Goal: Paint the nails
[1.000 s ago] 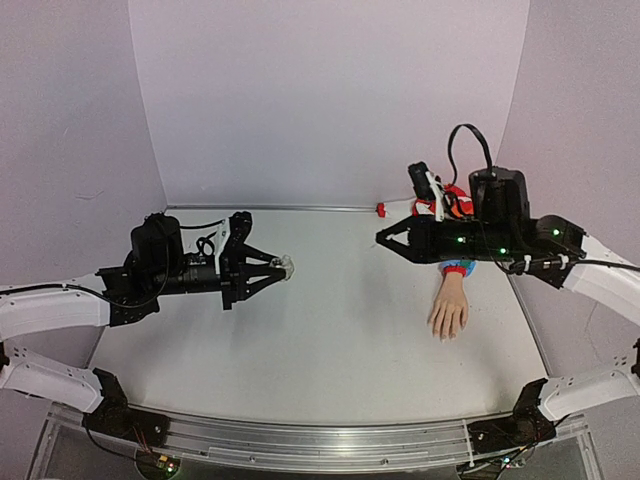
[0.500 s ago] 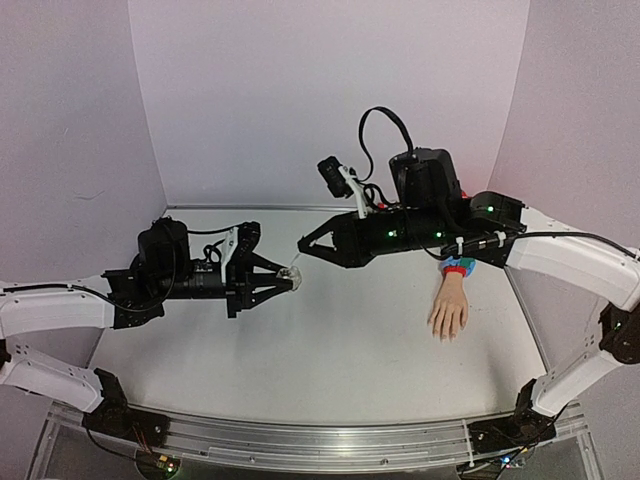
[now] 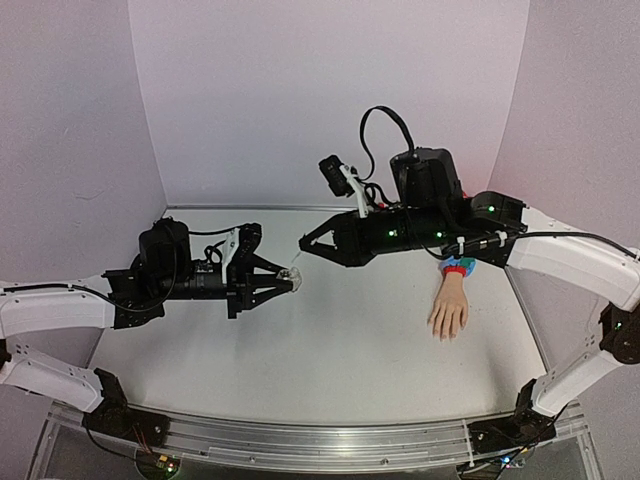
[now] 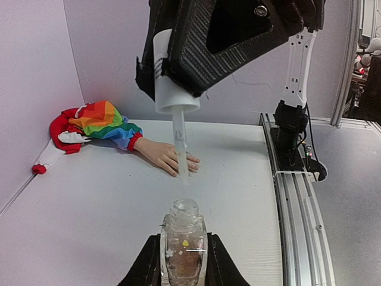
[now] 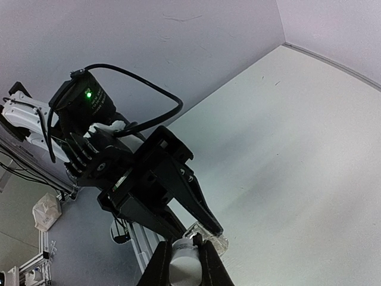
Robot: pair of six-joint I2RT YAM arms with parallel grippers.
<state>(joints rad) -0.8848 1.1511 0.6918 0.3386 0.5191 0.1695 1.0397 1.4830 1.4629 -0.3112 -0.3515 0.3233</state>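
Observation:
A small clear bottle (image 4: pixel 183 241) sits upright between the fingers of my left gripper (image 4: pixel 183 250), which is shut on it above the table's middle left (image 3: pixel 290 277). My right gripper (image 5: pixel 184 247) is shut on a white cap (image 5: pixel 183 267); the cap's brush stem (image 4: pixel 180 149) hangs just above the bottle's open neck. The pale fake hand (image 3: pixel 448 310) lies palm down at the right, its nails (image 4: pixel 193 167) pointing towards the near edge. Its rainbow sleeve (image 4: pixel 104 119) trails behind it. My right gripper (image 3: pixel 305 245) is well left of that hand.
An aluminium rail (image 3: pixel 320 440) runs along the near edge. The right arm's base (image 4: pixel 290 128) stands by the rail (image 4: pixel 297 196). Lilac walls close the back and both sides. The sleeve's red end (image 4: pixel 40 167) reaches the back wall.
The right arm swung left from above the fake hand to the bottle with the cap and brush. The left gripper shifted slightly right. Over the last half second nothing moved.

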